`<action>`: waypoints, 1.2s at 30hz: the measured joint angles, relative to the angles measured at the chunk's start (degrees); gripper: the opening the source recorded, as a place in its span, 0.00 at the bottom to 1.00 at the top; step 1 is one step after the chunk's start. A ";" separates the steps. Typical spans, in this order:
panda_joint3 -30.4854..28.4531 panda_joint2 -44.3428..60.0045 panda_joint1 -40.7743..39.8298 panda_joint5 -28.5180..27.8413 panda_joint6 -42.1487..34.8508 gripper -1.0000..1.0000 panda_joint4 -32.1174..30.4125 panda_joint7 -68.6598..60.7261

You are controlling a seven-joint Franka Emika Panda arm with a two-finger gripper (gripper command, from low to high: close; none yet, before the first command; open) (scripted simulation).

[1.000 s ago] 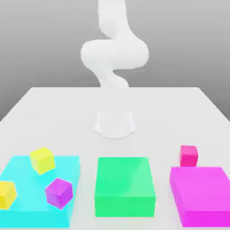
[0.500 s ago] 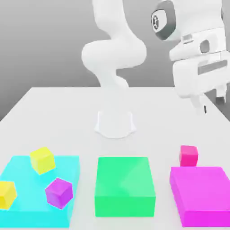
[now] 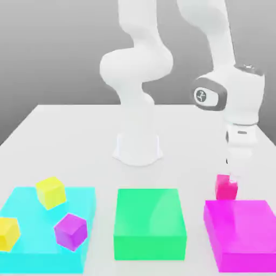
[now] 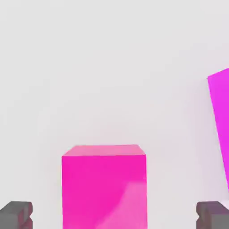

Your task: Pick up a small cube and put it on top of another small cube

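Gripper hangs directly above small cube, fingers spread wide either side, nothing held; cube sits on table just behind magenta slab

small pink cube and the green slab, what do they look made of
Small pink cube: seems like smooth hard plastic, one flat colour, crisp edges, a faint paler sheen on one face. Green slab: probably the same, solid glossy-looking block with a soft lighter patch on top. Being simulator renders, neither shows any texture or grain.
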 joint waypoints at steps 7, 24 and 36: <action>-7.29 8.02 6.32 -4.53 6.59 0.00 1.30 3.52; -7.88 -7.66 -2.32 5.74 -10.23 0.00 2.68 -15.80; -18.71 -7.99 -19.65 4.74 -21.16 0.00 13.53 -46.25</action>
